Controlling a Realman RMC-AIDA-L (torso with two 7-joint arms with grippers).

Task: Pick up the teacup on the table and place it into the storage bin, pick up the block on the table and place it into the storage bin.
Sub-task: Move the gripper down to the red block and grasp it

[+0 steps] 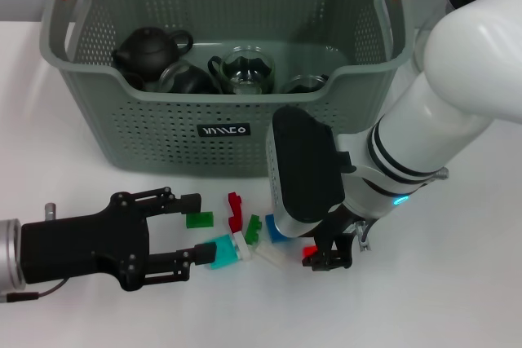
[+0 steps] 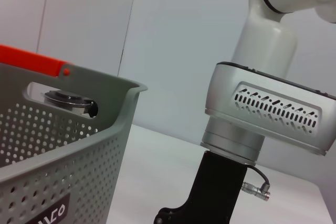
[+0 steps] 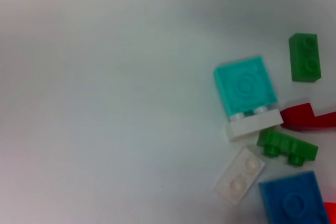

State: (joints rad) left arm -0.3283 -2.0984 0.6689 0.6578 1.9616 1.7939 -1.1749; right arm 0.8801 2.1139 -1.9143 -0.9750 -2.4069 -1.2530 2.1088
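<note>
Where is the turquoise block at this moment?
In the head view, the turquoise block lies on the table in front of the storage bin, just beyond the left gripper, touching a white block.

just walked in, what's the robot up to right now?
It's clearing a table into a grey-green storage bin. A black teapot and glass cups already sit inside. Small toy blocks lie scattered on the table in front of the bin. The right gripper is down at the table, closed on a red block. The left gripper is open, raised above the blocks, near a teal one.
</note>
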